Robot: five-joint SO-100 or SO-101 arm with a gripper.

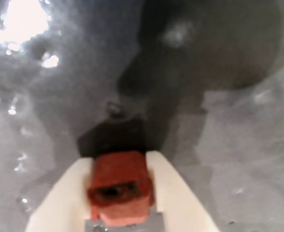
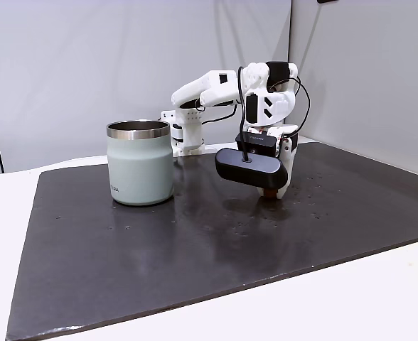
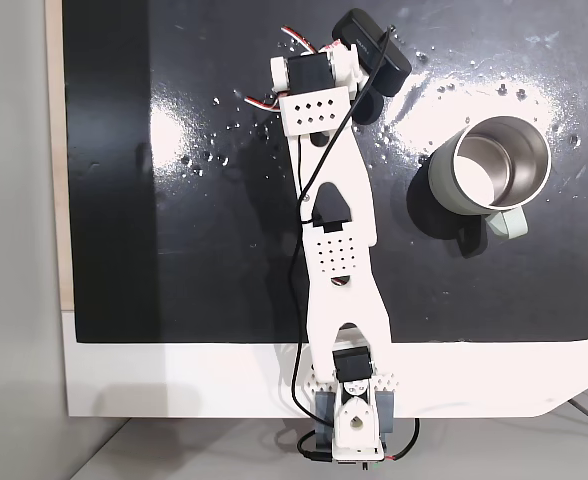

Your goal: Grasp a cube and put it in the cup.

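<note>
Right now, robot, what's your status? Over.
Pincer shut on cube, low over the mat. Cup upright, empty, off to the side. Path clear.

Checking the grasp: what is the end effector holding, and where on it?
The end effector holds the cube, its white fingers pressing the cube's two opposite sides.

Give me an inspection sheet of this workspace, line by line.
Surface: dark glossy mat on a white table, speckled with small droplets.
Job's things: cube clamped between the fingers; cup upright on the mat, apart from the arm.
Clutter: nothing seen.
Claw: claw shut on the cube, low over the mat.
Cables: black cable running along the arm.
Surroundings: plain grey walls.
</note>
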